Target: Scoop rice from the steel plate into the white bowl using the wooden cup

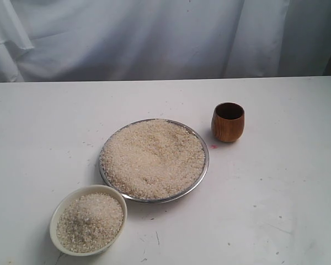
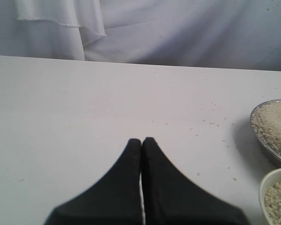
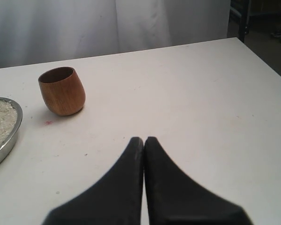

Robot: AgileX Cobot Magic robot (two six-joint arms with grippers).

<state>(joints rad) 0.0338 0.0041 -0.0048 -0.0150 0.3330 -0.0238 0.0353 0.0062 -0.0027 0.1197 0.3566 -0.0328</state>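
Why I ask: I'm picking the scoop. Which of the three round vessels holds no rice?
The wooden cup, upright beside the steel plate: its dark inside shows no grains, while the plate and the white bowl both hold rice.

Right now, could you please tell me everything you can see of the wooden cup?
The wooden cup is a small, barrel-shaped, handleless cup of glossy reddish-brown wood with visible grain and a dark inside. It stands upright, mouth up, on the white table, just right of the steel plate in the exterior view, clear of its rim. Only the table touches it; whether anything lies inside cannot be told.
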